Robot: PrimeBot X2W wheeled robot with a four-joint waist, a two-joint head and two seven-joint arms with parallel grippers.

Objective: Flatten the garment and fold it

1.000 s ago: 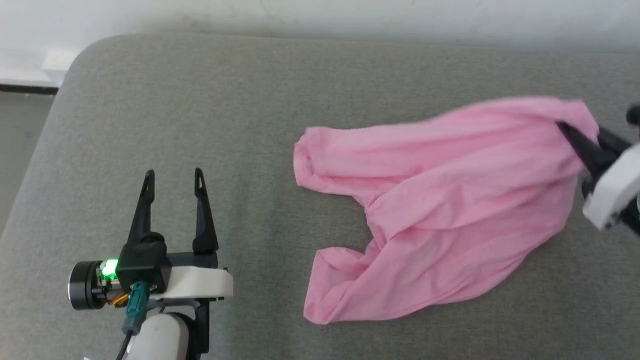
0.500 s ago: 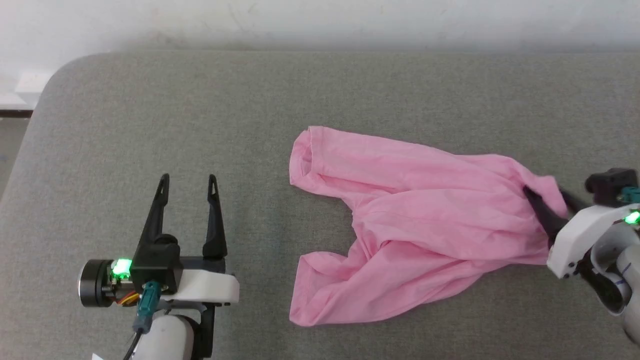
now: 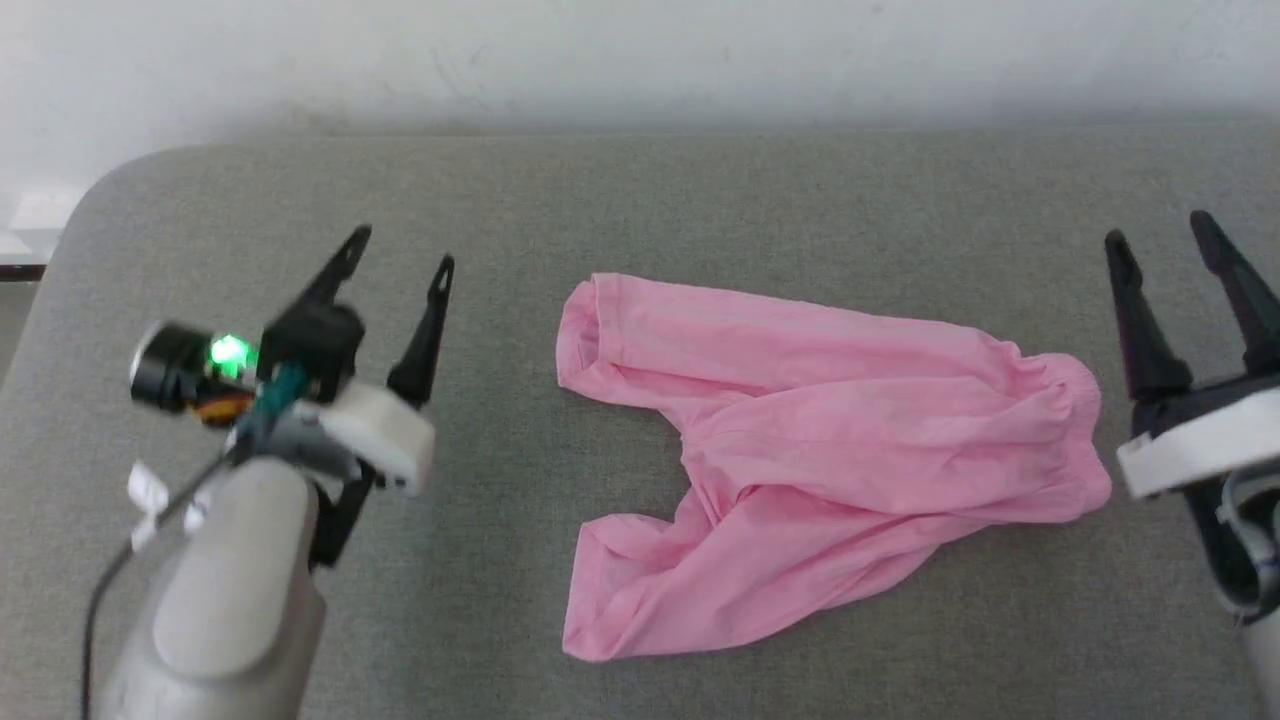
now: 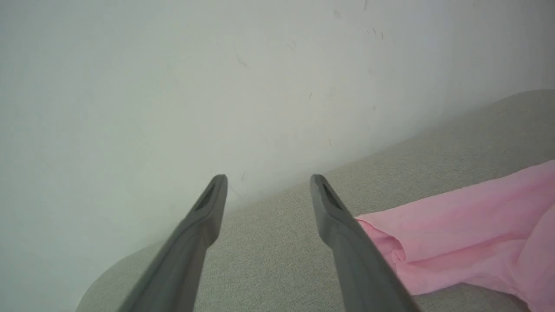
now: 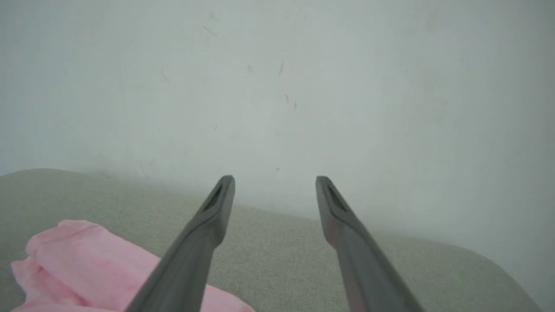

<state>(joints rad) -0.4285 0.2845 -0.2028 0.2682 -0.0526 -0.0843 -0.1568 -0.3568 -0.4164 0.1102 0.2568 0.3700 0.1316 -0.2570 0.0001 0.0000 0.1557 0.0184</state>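
Lying rumpled on grey pad (image 3: 700, 200), garment (image 3: 820, 440) btwn L jaws & R jaws, both spread wide.

A grey fabric pad (image 3: 700, 190) spans my head view, its weave fine and even, its far left corner (image 3: 110, 185) rounded. Behind it I see a white wall (image 3: 640, 60) meeting the pad's far edge, marked with faint scuffs and specks in both wrist views. Past the corner, at my screen's left edge, a pale ledge (image 3: 25, 212) sits above a dark strip (image 3: 18, 268).
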